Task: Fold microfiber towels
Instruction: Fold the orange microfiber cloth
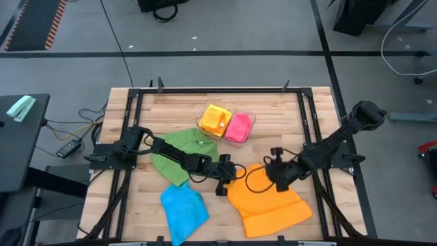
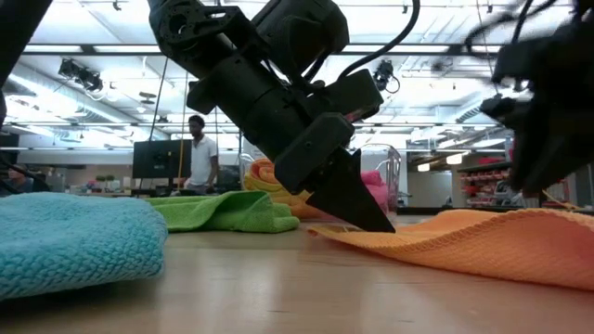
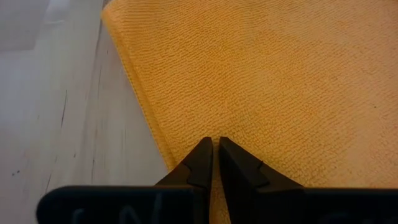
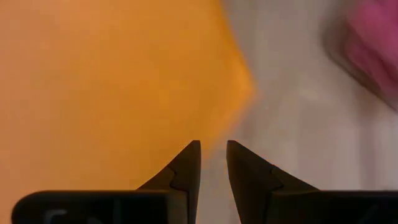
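An orange towel (image 1: 270,201) lies spread on the table at the near right. My left gripper (image 3: 215,142) reaches in from the left and is shut at the towel's left edge. My right gripper (image 4: 213,144) hovers over the towel's far part with a narrow gap between its fingers and nothing in it; in the low view it hangs clear above the cloth (image 2: 538,176). A green towel (image 1: 184,154) lies under the left arm, and a blue towel (image 1: 183,208) lies bunched at the near left. A yellow towel (image 1: 216,117) and a pink towel (image 1: 239,128) sit in a clear tray. My left gripper has its two fingertips together on the orange towel just inside its left edge (image 3: 186,140). The fingers slant down from the table's left. The tips hide how much cloth sits between them. The towel lies on the table there (image 2: 418,243), slack.
The clear tray (image 1: 250,117) stands at the far middle of the table. Dark frame rails (image 1: 311,130) run along the table's sides. A black cable loop (image 1: 256,179) hangs by the right gripper. A person (image 2: 198,153) stands in the room beyond the table.
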Tool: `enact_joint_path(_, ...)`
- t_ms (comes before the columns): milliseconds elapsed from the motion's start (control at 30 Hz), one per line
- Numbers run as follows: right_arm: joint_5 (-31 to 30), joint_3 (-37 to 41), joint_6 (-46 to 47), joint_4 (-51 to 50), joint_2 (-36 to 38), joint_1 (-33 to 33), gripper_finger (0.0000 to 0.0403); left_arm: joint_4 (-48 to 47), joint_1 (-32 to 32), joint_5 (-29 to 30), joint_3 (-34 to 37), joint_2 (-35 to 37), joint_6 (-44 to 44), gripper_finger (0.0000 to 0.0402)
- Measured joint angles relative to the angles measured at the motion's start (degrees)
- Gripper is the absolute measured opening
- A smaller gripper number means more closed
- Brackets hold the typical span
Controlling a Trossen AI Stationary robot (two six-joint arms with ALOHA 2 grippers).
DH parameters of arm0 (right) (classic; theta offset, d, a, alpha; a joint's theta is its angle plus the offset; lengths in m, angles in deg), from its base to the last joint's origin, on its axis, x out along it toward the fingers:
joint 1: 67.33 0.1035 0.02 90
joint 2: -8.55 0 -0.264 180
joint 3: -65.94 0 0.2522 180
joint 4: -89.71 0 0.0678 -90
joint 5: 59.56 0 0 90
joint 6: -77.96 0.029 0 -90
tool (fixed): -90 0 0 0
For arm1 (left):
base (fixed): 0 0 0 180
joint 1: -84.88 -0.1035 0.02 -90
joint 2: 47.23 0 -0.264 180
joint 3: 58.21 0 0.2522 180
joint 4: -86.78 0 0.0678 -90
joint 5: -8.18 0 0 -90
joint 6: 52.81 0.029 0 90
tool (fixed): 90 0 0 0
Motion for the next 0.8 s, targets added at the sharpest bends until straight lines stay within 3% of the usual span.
enact_joint_path(167,2.81,4.25,-2.42,-1.28,-0.04,-3.99,0.0085,0.01,0.0,0.02,0.02,-0.04,-0.26,0.0032)
enact_joint_path(333,8.06,8.26,-1.96,4.94,0.16,-2.8,0.0072,0.0,-0.02,0.02,0.04,-0.07,-0.37,0.0029)
enact_joint_path(600,16.93,9.99,-0.08,24.19,-0.67,4.99,0.0052,0.0,-0.02,0.02,0.07,-0.11,-0.42,0.0038)
enact_joint_path(800,17.51,9.49,0.81,40.33,-5.62,10.82,0.0051,0.0,-0.02,0.04,0.07,-0.11,-0.43,0.0028)
